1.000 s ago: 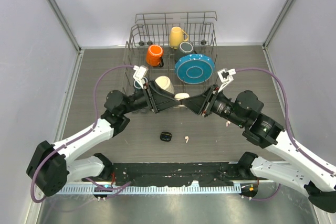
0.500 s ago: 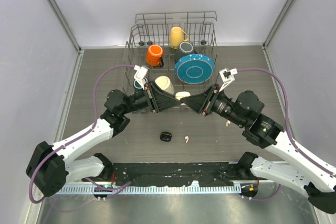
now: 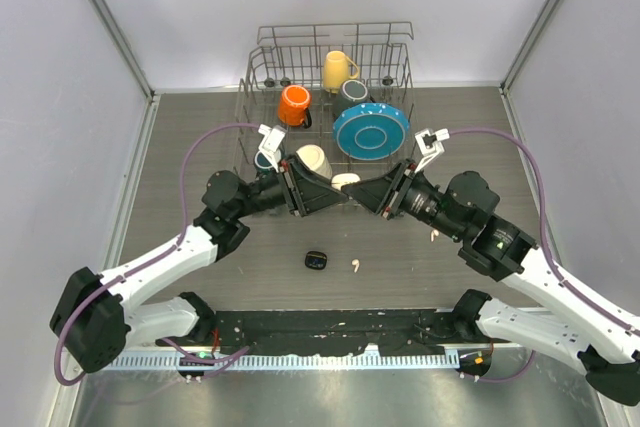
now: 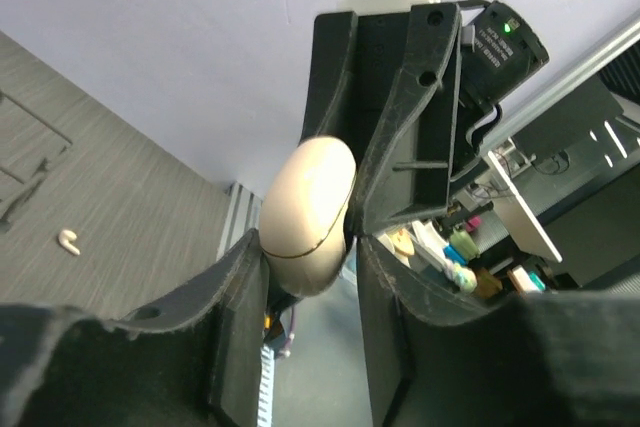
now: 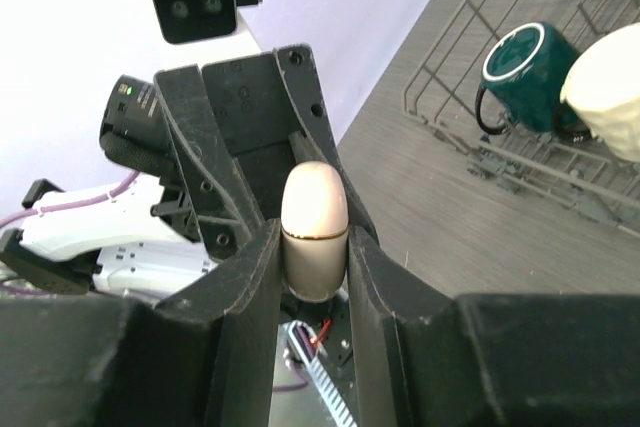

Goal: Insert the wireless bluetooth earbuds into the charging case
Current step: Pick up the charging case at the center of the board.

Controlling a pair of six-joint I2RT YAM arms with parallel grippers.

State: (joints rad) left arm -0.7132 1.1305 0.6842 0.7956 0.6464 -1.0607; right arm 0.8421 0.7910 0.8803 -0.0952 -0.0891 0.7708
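Note:
A cream egg-shaped charging case (image 3: 345, 181) is held in the air between both grippers, just in front of the rack. My right gripper (image 5: 315, 277) is shut on its lower half (image 5: 315, 247), and the seam line shows above the jaws. My left gripper (image 4: 305, 267) closes around the case's other end (image 4: 305, 217), facing the right gripper. One white earbud (image 3: 355, 266) lies on the table below. It also shows in the left wrist view (image 4: 68, 241). Another white earbud (image 3: 434, 235) lies by the right arm. A small black case (image 3: 316, 260) lies beside the first. No black earbuds show.
A wire dish rack (image 3: 262, 65) stands at the back. It holds an orange mug (image 3: 294, 104), a yellow mug (image 3: 336, 69), a blue plate (image 3: 371, 130), a cream mug (image 3: 314, 160) and a teal mug (image 5: 525, 77). Grey walls close in both sides.
Both grippers, with the cream case between them, have hardly shifted. The earbuds and the black case on the table have not moved.

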